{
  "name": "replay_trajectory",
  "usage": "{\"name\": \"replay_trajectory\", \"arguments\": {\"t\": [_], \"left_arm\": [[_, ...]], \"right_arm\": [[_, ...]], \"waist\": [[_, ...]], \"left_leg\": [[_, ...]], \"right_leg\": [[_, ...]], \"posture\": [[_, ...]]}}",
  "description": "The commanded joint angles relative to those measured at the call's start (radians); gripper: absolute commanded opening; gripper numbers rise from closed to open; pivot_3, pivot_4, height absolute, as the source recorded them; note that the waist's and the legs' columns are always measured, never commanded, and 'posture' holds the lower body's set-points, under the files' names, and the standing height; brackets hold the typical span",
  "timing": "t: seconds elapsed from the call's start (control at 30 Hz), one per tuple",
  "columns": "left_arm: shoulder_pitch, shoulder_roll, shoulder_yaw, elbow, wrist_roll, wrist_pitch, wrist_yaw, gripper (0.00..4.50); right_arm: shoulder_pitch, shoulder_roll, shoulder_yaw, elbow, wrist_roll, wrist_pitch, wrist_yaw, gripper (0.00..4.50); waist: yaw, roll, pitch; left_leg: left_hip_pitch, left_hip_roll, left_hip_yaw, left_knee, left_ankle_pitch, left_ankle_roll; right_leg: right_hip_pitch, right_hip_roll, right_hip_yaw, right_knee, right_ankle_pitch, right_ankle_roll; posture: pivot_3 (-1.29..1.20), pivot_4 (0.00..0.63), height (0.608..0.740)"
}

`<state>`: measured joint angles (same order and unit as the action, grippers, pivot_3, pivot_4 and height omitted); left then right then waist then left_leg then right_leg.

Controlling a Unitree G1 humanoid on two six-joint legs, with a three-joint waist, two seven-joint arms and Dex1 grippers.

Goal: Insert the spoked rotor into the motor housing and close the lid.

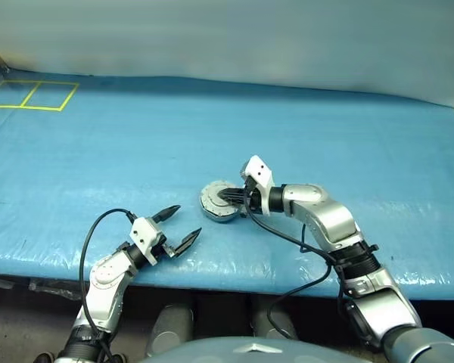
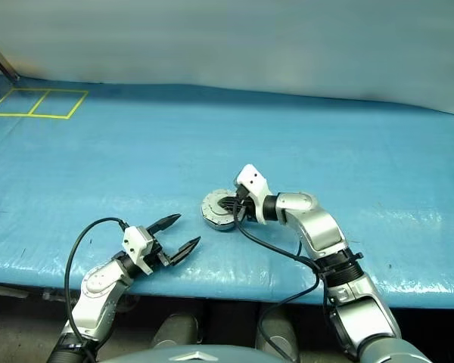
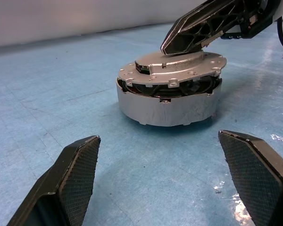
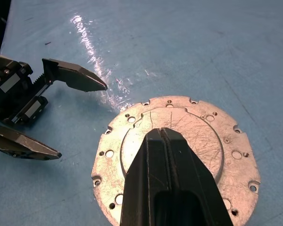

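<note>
The motor housing [image 1: 219, 204] sits on the blue table cover [image 1: 212, 128], a little below the middle of the frame, with the lid [image 4: 174, 155] lying flat on top. The right gripper [image 1: 228, 196] is pressed together, holding nothing, with its tips on the lid. The left gripper [image 1: 180, 224], lower left, is spread wide and empty, near the housing.

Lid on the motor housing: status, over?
Left gripper open, empty, short of the housing. Right gripper shut, fingertips pressing the flat round grey metal lid. Lid down on round grey motor housing, slight gap showing. Nothing in the way.
</note>
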<state>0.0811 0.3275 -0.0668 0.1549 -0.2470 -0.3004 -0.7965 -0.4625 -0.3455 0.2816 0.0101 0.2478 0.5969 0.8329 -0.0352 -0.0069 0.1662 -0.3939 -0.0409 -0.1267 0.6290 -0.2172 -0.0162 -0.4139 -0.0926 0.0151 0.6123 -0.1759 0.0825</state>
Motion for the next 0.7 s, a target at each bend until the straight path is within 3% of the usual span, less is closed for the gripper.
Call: {"name": "replay_trajectory", "arguments": {"t": [0.03, 0.37, 0.47, 0.7], "left_arm": [[-0.013, 0.007, 0.001, -0.045, -0.008, 0.000, -0.007, 4.41], [-0.018, 0.003, -0.001, -0.050, -0.008, 0.003, -0.013, 4.41], [-0.021, 0.002, -0.001, -0.051, -0.008, 0.003, -0.013, 4.41], [-0.024, -0.001, -0.005, -0.053, -0.005, 0.005, -0.011, 4.41]], "right_arm": [[0.012, 0.007, 0.016, -0.009, -0.037, -0.018, -0.039, 0.02], [0.049, 0.013, 0.030, 0.012, -0.069, -0.051, -0.077, 0.02], [0.054, 0.016, 0.021, -0.012, -0.053, -0.046, -0.068, 0.66], [0.059, 0.019, 0.016, -0.045, -0.054, -0.053, -0.079, 2.91]], "waist": [[-0.001, 0.000, 0.000], [0.000, -0.001, -0.003], [0.000, -0.001, -0.003], [0.000, -0.001, -0.003]], "left_leg": [[0.000, 0.000, 0.000, 0.000, 0.000, 0.000], [0.002, 0.000, 0.000, 0.000, 0.000, 0.000], [0.002, 0.000, 0.000, 0.000, 0.000, 0.000], [0.002, 0.000, 0.000, 0.000, 0.000, 0.000]], "right_leg": [[0.000, 0.000, 0.000, 0.000, 0.000, 0.000], [0.002, 0.000, 0.000, 0.000, 0.000, 0.000], [0.002, 0.000, 0.000, 0.000, 0.000, 0.000], [0.002, 0.000, 0.000, 0.000, 0.000, 0.000]], "posture": [[0.00, 0.150, 0.740], [0.00, 0.150, 0.740], [0.00, 0.150, 0.740], [0.00, 0.150, 0.740]]}}
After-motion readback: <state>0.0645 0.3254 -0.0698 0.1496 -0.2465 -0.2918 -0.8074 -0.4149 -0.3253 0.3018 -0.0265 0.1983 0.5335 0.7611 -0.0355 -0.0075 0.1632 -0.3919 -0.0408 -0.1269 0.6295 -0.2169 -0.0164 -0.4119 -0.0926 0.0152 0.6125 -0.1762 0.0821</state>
